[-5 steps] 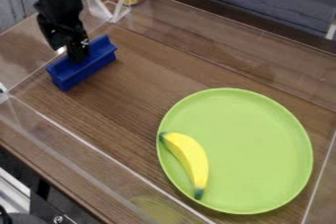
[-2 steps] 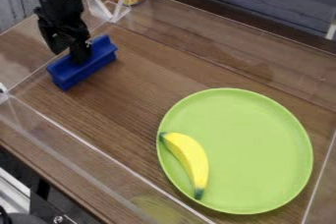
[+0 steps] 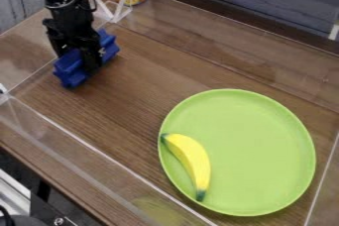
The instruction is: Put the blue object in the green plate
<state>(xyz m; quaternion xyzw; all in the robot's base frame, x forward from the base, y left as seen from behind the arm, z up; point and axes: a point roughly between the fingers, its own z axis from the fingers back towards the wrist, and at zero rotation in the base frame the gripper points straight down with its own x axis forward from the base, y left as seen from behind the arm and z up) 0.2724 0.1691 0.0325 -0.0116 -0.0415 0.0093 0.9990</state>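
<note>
Bare wood lies open between the blue object [image 3: 83, 59] and green plate [image 3: 259, 131]; a banana [image 3: 189, 162] occupies the plate's near-left edge

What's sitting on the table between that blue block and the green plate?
Nothing: in the camera view, only bare wooden tabletop lies between the blue block and the green plate. The banana rests on the plate's near-left edge, not in that stretch.

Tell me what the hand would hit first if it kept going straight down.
The hand points down right over the blue object, its fingers straddling it, so the block comes first, then likely the table. Whether they already touch is unclear.
</note>
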